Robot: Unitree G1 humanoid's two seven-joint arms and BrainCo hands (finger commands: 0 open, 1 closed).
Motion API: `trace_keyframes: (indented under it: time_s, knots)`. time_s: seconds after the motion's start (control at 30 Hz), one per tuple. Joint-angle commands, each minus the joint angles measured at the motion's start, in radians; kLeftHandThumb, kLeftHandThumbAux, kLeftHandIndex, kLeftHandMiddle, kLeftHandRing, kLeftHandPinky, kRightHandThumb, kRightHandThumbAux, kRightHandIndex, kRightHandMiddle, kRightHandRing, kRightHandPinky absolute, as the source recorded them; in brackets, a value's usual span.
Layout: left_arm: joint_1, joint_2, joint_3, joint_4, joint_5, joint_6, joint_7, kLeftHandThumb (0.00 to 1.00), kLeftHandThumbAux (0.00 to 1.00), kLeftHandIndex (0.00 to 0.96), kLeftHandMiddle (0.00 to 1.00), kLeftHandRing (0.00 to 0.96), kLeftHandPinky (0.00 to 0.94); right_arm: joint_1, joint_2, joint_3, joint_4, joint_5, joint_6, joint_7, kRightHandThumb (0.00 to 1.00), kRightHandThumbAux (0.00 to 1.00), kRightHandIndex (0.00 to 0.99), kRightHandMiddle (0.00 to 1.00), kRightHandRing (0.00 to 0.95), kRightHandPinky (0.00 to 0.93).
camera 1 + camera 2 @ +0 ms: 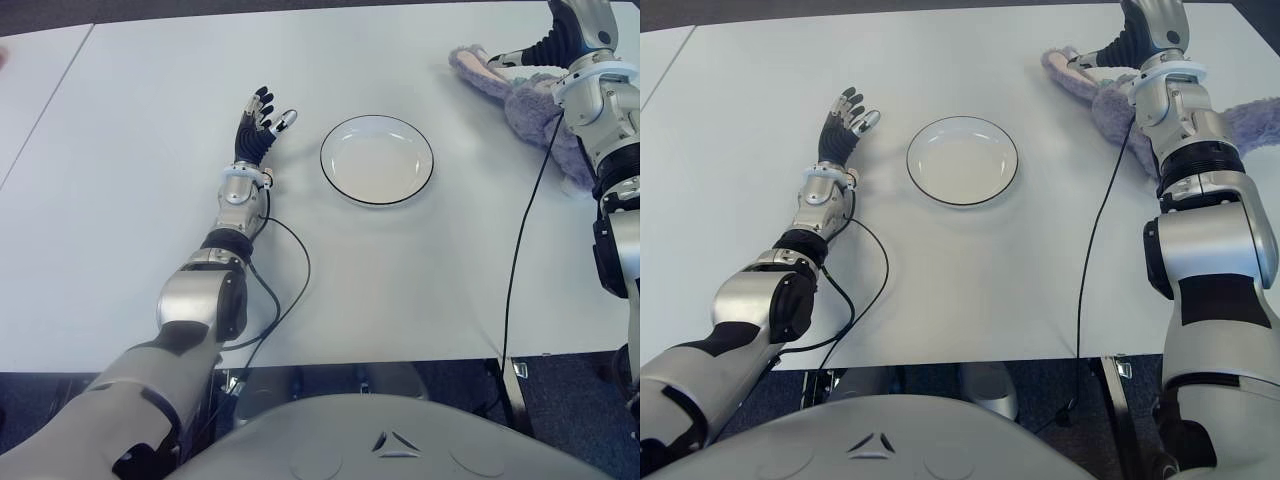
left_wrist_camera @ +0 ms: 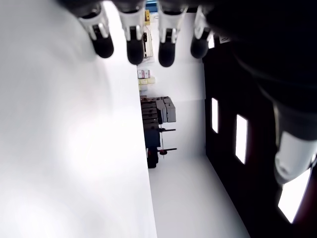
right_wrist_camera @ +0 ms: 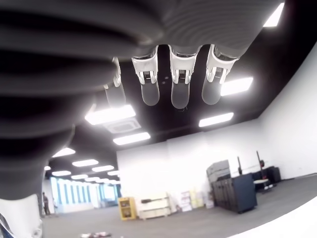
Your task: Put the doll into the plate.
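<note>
The doll [image 1: 515, 95] is a lavender plush lying at the table's far right, partly hidden behind my right forearm. My right hand [image 1: 560, 40] shows over the doll's far end. In the right wrist view its fingers [image 3: 181, 94] are stretched out straight with nothing between them; whether the hand touches the plush I cannot tell. The white plate [image 1: 377, 160] with a dark rim sits bare near the table's middle, left of the doll. My left hand [image 1: 262, 115] shows just left of the plate, its fingers [image 2: 133, 44] spread and holding nothing.
A black cable [image 1: 520, 250] runs from my right arm across the white table [image 1: 420, 280] to its front edge. Another cable [image 1: 285, 290] loops beside my left forearm. A second table [image 1: 30, 80] adjoins at the far left.
</note>
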Motion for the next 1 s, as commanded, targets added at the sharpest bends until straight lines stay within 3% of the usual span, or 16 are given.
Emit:
trace_keyframes:
  time_s: [0.03, 0.57, 1.0]
  knots:
    - [0.245, -0.044, -0.004, 0.163, 0.013, 0.183, 0.026, 0.000, 0.583, 0.056, 0.105, 0.090, 0.069, 0.050, -0.015, 0.042, 0.024, -0.041, 0.022, 0.037, 0.002, 0.694, 0.108, 0.034, 0.019, 0.027]
    - [0.245, -0.044, 0.003, 0.162, 0.005, 0.182, 0.016, 0.000, 0.589, 0.057, 0.103, 0.088, 0.066, 0.107, -0.042, 0.043, 0.018, -0.023, -0.002, 0.089, 0.078, 0.709, 0.120, 0.031, 0.029, 0.079]
    - [0.244, -0.043, -0.001, 0.162, 0.009, 0.183, 0.020, 0.000, 0.573, 0.056, 0.098, 0.083, 0.057, 0.179, -0.077, 0.034, 0.005, -0.014, -0.041, 0.086, 0.244, 0.741, 0.148, 0.015, 0.027, 0.107]
